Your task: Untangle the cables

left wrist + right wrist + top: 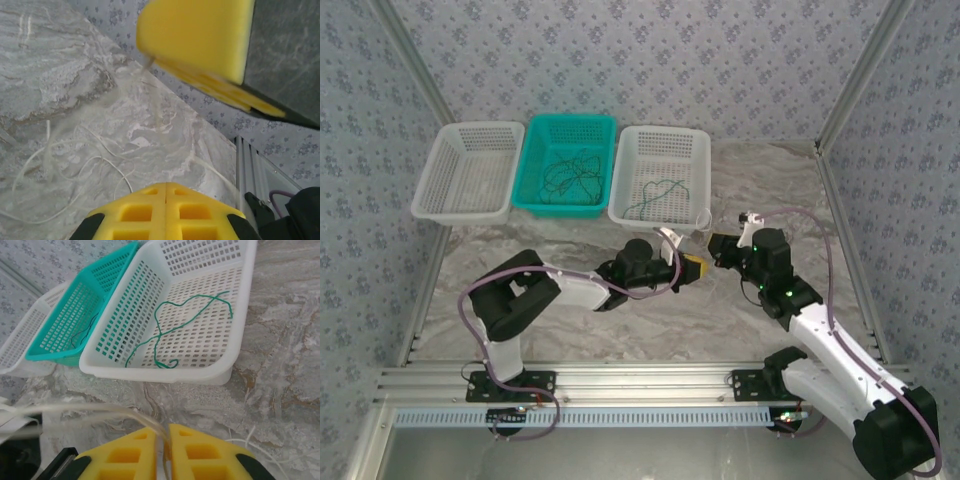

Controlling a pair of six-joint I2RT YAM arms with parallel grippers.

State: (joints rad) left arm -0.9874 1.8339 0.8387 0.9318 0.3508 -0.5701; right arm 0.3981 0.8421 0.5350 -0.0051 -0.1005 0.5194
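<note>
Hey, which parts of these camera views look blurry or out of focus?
Left wrist: yellow pad up top is out of focus, pale cables soft. Right wrist: nearby pale strand blurred, white basket crisp. Top external: even light, no glare.

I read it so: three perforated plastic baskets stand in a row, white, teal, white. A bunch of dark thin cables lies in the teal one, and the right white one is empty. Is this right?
Not quite. The right white perforated basket is not empty: two thin green cables lie in it, as the right wrist view shows. The rest holds.
</note>
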